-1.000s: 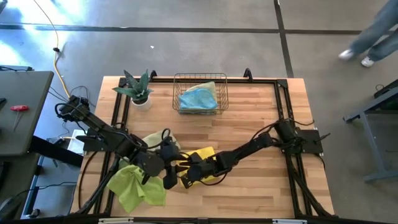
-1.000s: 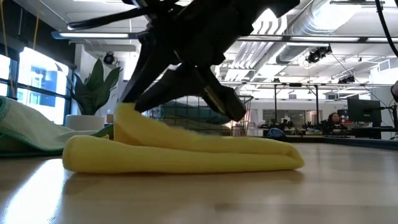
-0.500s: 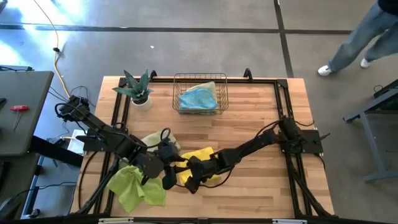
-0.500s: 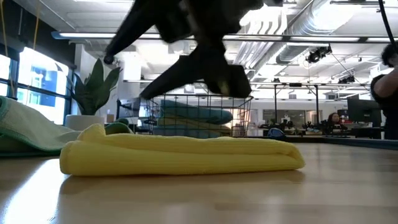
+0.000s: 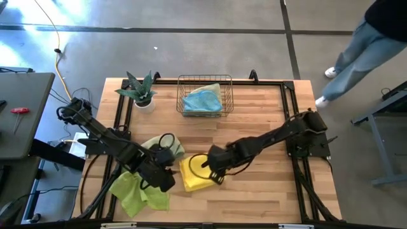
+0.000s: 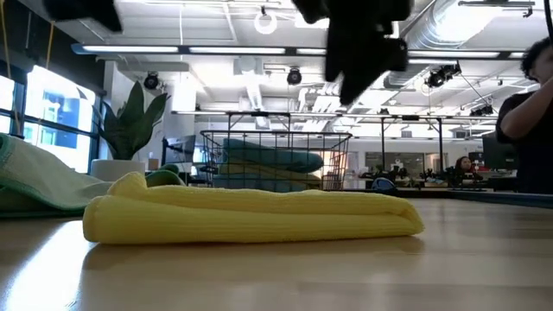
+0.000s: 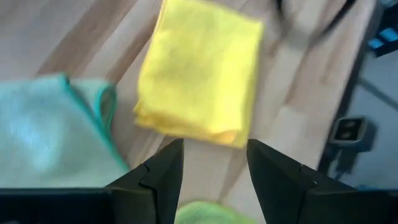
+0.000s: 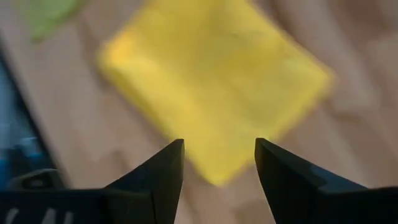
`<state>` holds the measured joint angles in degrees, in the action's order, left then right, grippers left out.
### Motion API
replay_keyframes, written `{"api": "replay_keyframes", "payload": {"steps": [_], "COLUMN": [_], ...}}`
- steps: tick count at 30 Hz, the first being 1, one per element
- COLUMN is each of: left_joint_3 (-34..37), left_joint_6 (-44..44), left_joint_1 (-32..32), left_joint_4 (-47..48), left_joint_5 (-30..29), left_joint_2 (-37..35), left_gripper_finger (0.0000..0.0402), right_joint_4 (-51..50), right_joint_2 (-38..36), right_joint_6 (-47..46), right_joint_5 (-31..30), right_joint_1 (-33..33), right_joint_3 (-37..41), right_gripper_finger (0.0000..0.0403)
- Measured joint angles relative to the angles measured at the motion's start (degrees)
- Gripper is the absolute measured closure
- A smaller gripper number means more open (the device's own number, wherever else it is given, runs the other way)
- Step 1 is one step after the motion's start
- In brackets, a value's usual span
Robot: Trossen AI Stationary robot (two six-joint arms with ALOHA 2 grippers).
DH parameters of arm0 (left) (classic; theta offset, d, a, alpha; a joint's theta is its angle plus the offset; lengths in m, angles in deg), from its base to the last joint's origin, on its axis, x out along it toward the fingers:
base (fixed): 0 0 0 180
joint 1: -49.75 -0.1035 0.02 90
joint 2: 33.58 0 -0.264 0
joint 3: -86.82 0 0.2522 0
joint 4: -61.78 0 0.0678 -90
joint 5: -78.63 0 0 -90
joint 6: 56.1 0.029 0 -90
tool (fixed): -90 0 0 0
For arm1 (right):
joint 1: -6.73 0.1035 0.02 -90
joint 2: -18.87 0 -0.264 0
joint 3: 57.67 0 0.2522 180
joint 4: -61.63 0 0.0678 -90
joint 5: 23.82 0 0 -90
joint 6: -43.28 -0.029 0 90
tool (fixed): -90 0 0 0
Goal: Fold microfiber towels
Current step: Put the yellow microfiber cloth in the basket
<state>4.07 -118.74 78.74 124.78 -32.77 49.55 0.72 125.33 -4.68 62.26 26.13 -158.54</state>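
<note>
Yellow microfiber towel (image 5: 196, 174), folded into a flat rectangle, lies on the wooden table (image 5: 254, 133) near its front edge, free of both grippers. Above its right side hangs the right gripper (image 5: 215, 170), fingers apart and empty, apparently lifted clear so the fold stays undisturbed. Just left of it, the left gripper (image 5: 166, 180) also stands open, holding nothing, beside a crumpled lime green cloth (image 5: 135, 192) and a pale sage cloth (image 5: 160, 144). Behind, a wire basket (image 5: 205, 95) holds a light blue towel (image 5: 203, 100), likely where finished ones go.
</note>
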Motion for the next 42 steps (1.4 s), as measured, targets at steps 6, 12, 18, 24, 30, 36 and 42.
{"api": "replay_keyframes", "payload": {"steps": [6, 12, 18, 24, 30, 36, 42], "left_joint_3": [8.8, 19.3, 24.5, 24.8, 24.8, 24.5, 24.7], "left_joint_6": [-1.2, 3.8, 9.7, 17.4, 19.5, 18.3, 16.6], "left_joint_1": [-0.8, -3.7, -7.7, -9.4, -10.7, -10.7, -11.0], "left_joint_4": [-8.6, -30.3, -43.1, -50.0, -54.2, -56.6, -59.0], "left_joint_5": [3.2, 2.9, 3.2, 6.3, 8.1, 9.3, 8.2], "left_joint_2": [0.0, 0.2, 3.5, 9.8, 17.2, 21.2, 21.5], "left_gripper_finger": [0.0236, 0.0236, 0.0236, 0.0236, 0.0236, 0.0236, 0.0236], "right_joint_4": [-12.3, -13.9, -3.4, 11.0, 22.7, 34.1, 43.2], "right_joint_2": [-3.1, -3.8, -3.7, -3.7, -3.7, -3.7, -5.3], "right_joint_6": [-1.0, -1.9, -6.2, -13.6, -15.1, -15.2, -17.6], "right_joint_5": [-8.1, -8.8, -0.9, 4.4, 3.5, 4.1, 6.8], "right_joint_1": [-0.3, -3.0, -4.9, -4.1, -2.3, -1.6, -2.5], "right_joint_3": [0.1, 5.2, 15.4, 23.2, 26.9, 32.2, 38.0], "right_gripper_finger": [0.0213, 0.0213, 0.0213, 0.0213, 0.0213, 0.0213, 0.0213]}}
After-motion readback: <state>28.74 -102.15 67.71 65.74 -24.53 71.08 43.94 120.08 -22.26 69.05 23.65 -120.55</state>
